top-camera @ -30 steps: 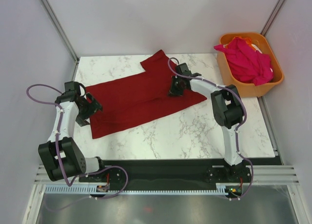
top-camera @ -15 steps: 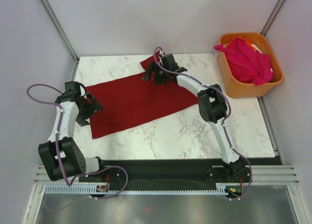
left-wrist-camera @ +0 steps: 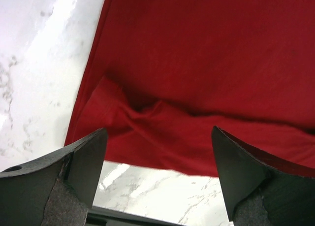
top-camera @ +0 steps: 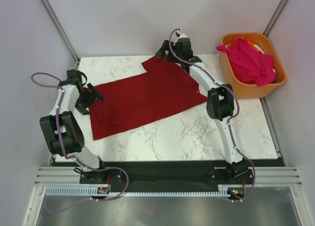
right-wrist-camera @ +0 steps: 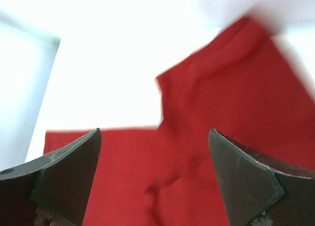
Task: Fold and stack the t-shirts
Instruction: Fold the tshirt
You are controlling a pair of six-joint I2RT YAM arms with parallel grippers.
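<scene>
We saw the dark red t-shirt (top-camera: 145, 100) lying spread flat on the marble table (top-camera: 197, 132), running from the near left side up toward the far middle, with one sleeve poking out at the far edge. The left gripper (top-camera: 90, 99) sat at the shirt's left edge, its jaws wide apart and clamped on nothing; from the left wrist camera we looked between its two dark fingers (left-wrist-camera: 74, 179) onto a rumpled fold of red cloth (left-wrist-camera: 197, 113) and a strip of bare marble below it. The right gripper (top-camera: 165, 52) hung over the far sleeve, its jaws likewise spread with nothing between them, and its wrist view showed the red shirt (right-wrist-camera: 221, 137) blurred beneath the parted fingers (right-wrist-camera: 64, 177). The pink t-shirt (top-camera: 251, 61) lay bunched in the orange tub (top-camera: 253, 90) at the far right corner, well apart from both grippers.
</scene>
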